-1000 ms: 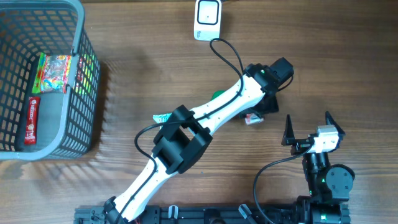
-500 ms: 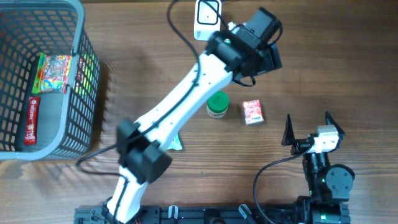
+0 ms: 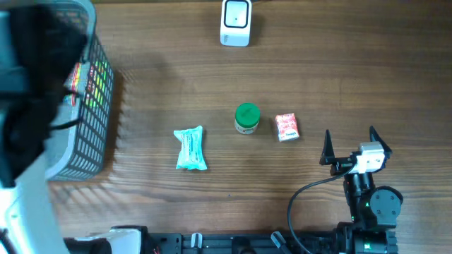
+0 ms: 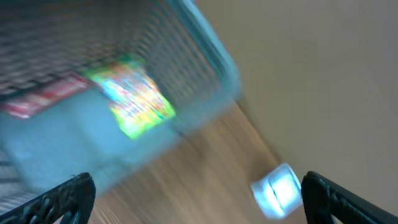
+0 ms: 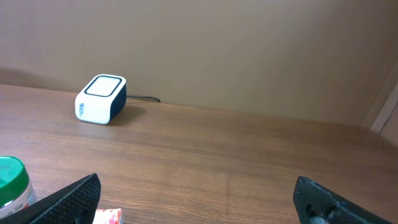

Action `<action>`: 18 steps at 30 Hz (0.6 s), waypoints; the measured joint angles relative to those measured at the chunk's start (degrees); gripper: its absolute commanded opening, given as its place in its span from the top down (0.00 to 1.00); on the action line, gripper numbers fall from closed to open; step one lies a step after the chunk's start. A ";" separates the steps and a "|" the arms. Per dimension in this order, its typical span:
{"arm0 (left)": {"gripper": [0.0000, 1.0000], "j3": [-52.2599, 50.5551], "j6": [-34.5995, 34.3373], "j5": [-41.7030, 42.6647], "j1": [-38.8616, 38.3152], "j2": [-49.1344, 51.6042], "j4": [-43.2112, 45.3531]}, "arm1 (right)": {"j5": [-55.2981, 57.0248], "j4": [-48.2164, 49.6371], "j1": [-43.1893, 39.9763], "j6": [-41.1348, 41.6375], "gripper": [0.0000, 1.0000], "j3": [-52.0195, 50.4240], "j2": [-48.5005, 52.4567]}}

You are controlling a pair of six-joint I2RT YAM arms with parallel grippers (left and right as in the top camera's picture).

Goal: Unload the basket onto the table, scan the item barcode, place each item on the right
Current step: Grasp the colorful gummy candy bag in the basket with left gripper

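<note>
A white barcode scanner (image 3: 235, 21) stands at the table's far edge. It also shows in the right wrist view as the scanner (image 5: 101, 99) and, blurred, in the left wrist view as the scanner (image 4: 281, 186). Three items lie mid-table: a teal packet (image 3: 191, 149), a green-lidded jar (image 3: 246, 118) and a small red box (image 3: 287, 128). My left arm (image 3: 25, 106) is a blur over the basket; its gripper (image 4: 199, 205) is open and empty. My right gripper (image 3: 348, 144) rests open and empty, right of the red box (image 5: 109, 216).
A grey plastic basket (image 3: 99, 141) at the left holds a colourful snack packet (image 4: 134, 96) and a red bar (image 4: 43, 102). The green jar (image 5: 11, 180) sits at the right wrist view's left edge. A cable runs from the right arm's base.
My left arm swept from above the table's middle, past the scanner, to the far left over the basket. The red box, jar and teal packet now lie uncovered. The right arm stayed still.
</note>
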 measured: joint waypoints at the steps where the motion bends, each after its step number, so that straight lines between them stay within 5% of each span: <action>1: 0.00 -0.02 0.00 -0.02 4.96 -0.04 -0.24 | 0.00 0.00 0.00 0.00 0.00 0.00 0.00; 4: 0.00 -2.16 -0.04 3.54 18.82 2.64 0.59 | 0.00 0.00 0.00 0.00 0.00 0.00 0.00; 8: 0.00 -9.53 -0.96 12.13 27.19 10.49 5.55 | 0.00 0.00 0.00 0.00 0.00 0.00 0.00; 18: 0.00 -16.76 -4.24 16.44 25.68 34.27 18.93 | 0.00 0.00 0.00 0.00 0.00 0.00 0.00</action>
